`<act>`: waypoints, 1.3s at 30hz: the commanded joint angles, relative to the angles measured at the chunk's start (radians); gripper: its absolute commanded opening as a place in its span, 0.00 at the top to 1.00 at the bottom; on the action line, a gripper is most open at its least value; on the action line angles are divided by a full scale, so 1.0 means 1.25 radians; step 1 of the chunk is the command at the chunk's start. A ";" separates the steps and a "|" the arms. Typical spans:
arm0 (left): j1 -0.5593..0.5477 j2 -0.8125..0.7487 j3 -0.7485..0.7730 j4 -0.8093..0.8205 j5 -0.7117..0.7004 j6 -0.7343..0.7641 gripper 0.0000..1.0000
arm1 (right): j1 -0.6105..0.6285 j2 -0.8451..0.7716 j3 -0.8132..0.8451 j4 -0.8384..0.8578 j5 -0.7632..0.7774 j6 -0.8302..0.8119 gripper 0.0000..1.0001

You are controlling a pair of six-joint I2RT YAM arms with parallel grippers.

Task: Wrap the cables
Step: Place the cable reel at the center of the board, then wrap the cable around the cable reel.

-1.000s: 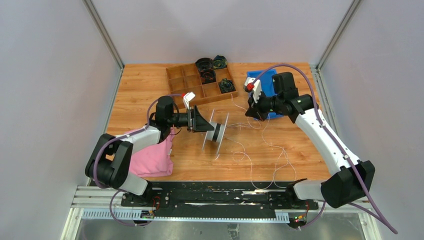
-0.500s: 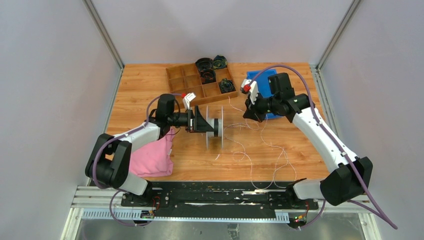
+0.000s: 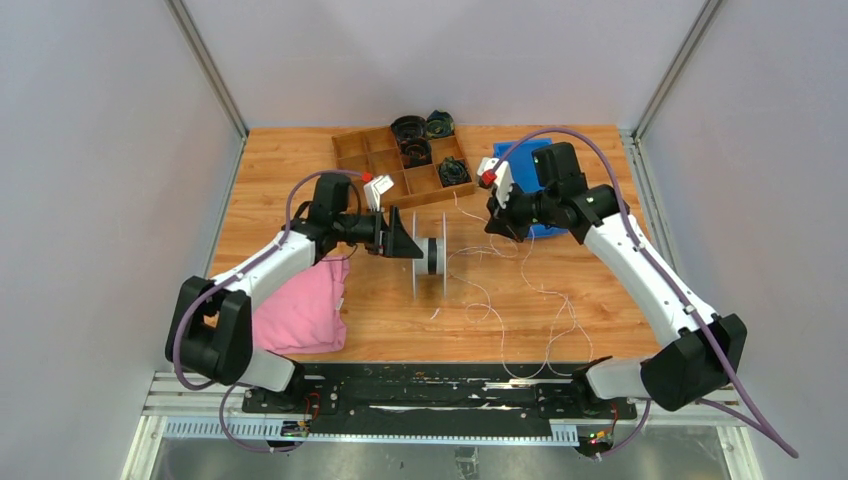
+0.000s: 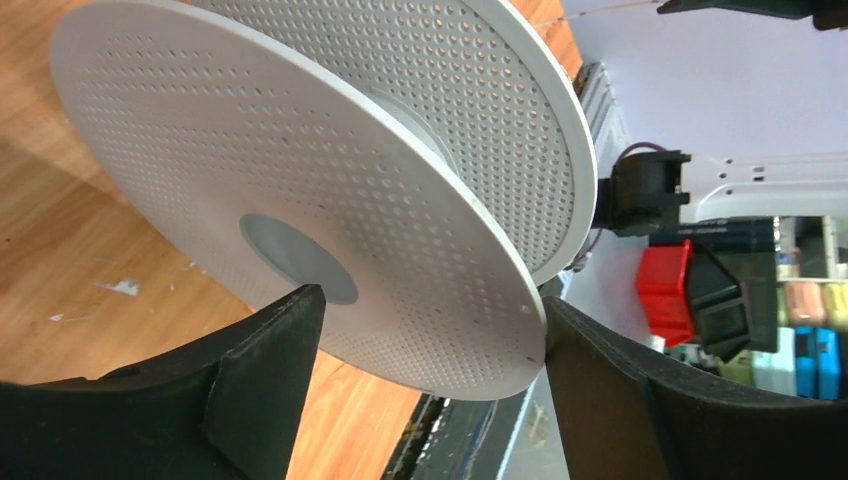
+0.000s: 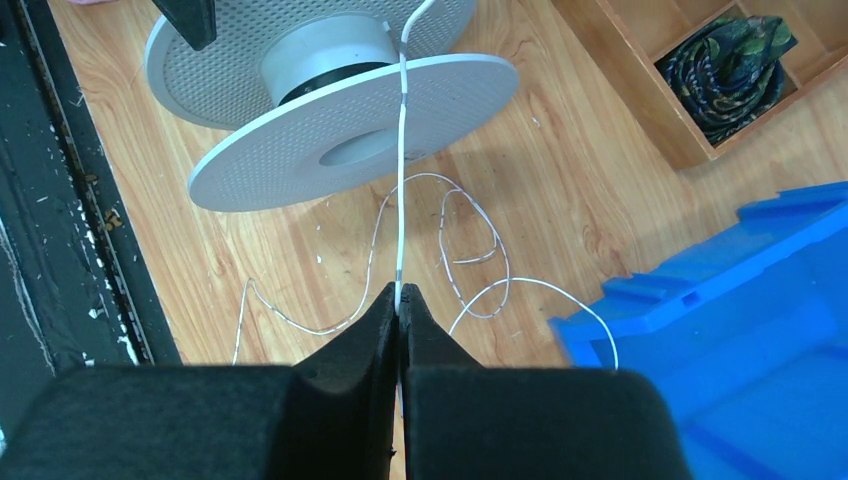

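Cables (image 5: 400,200) are mid-winding: right gripper (image 5: 400,305) clamps one strand taut toward the spool (image 5: 350,150), while left gripper (image 4: 430,300) stands apart astride its flange. Next likely needs clamping the flange, then turning.

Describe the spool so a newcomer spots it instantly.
On the wooden table, look at the middle, nearer than the compartment tray. The spool stands on edge: two white perforated discs on a light grey core with a black band, the only white round thing.

I have my left arm (image 3: 270,262) bent inward, left gripper (image 3: 410,243) level with jaws spread wide; my right arm (image 3: 640,270) reaches forward, right gripper (image 3: 497,222) clamped tight.
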 commanded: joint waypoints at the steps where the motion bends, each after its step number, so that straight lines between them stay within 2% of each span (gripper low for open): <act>1: 0.006 -0.040 0.035 -0.122 -0.059 0.120 0.21 | 0.029 0.017 0.044 -0.037 0.045 -0.064 0.99; 12: -0.027 -0.057 0.089 -0.225 -0.146 0.259 0.48 | 0.035 0.052 0.072 -0.046 0.048 -0.114 0.99; 17: -0.058 -0.068 0.114 -0.266 -0.167 0.326 0.48 | 0.039 0.076 0.096 -0.075 0.101 -0.235 0.99; 24: -0.062 -0.097 0.116 -0.276 -0.175 0.375 0.39 | 0.052 0.136 0.134 -0.131 0.138 -0.454 0.99; 31: -0.062 -0.108 0.090 -0.250 -0.180 0.361 0.36 | 0.096 0.208 0.184 -0.156 0.177 -0.664 0.99; 35: -0.063 -0.117 0.074 -0.230 -0.180 0.343 0.37 | 0.117 0.231 0.198 -0.156 0.198 -0.721 0.99; 39: -0.062 -0.136 0.060 -0.208 -0.204 0.337 0.38 | 0.145 0.237 0.236 -0.193 0.230 -0.717 0.99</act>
